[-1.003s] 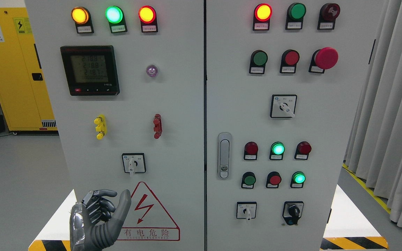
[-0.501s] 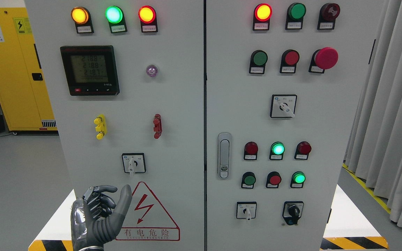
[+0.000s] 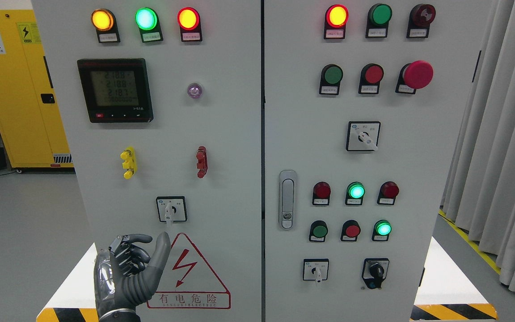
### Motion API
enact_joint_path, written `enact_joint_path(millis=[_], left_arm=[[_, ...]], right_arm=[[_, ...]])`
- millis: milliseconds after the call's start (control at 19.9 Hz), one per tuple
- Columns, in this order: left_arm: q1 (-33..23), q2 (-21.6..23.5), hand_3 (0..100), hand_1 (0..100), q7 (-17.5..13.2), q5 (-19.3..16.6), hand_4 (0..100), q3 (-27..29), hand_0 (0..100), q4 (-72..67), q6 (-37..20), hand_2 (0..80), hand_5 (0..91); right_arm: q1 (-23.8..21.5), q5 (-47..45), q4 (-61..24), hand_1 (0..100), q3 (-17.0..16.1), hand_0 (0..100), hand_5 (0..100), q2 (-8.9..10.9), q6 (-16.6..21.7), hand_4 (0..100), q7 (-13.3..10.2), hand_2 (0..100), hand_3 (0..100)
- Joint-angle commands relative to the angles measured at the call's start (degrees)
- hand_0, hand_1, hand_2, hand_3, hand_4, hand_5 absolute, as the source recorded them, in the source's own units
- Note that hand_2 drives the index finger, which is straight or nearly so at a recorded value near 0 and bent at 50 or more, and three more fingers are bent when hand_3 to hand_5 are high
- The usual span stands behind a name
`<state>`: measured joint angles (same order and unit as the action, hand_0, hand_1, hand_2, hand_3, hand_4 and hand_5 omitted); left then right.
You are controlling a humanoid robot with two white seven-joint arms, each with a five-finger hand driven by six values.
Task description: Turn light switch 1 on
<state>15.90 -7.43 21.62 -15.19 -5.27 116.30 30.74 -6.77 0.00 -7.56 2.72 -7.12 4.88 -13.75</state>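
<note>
While my left hand point(image 3: 128, 277) stands upright at the cabinet's point(image 3: 221, 134) lower left, its fingers point(image 3: 125, 257) are curled in on nothing and the thumb point(image 3: 161, 255) points up. Just above the thumb sits the rotary switch point(image 3: 171, 209), untouched. Beside the hand, the red warning triangle point(image 3: 189, 273) reads 有电危险.

The red warning triangle point(image 3: 188, 273) on the cabinet's left door carries a lightning bolt and the characters 有电危险. The meter display point(image 3: 114, 88) shows rows of digits, blurred. Small labels under the lamps are unreadable.
</note>
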Motion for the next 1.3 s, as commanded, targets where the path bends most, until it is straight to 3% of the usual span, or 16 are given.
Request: enact_joint_path(millis=[0, 1253], left_arm=[[1.9, -0.6, 88, 66, 0.0, 0.0, 92, -0.2, 18, -2.0, 0.2, 54.0, 89.9], [5.4, -1.0, 90, 66, 0.7, 0.0, 93, -0.7, 20, -5.9, 1.9, 56.3, 89.9]], right_arm=[[0.0, -1.7, 0.0, 50, 0.0, 0, 0, 0.0, 0.0, 0, 0.0, 4, 0], [0.0, -1.7, 0.0, 50, 0.0, 0, 0, 0.0, 0.0, 0, 0.0, 4, 0]])
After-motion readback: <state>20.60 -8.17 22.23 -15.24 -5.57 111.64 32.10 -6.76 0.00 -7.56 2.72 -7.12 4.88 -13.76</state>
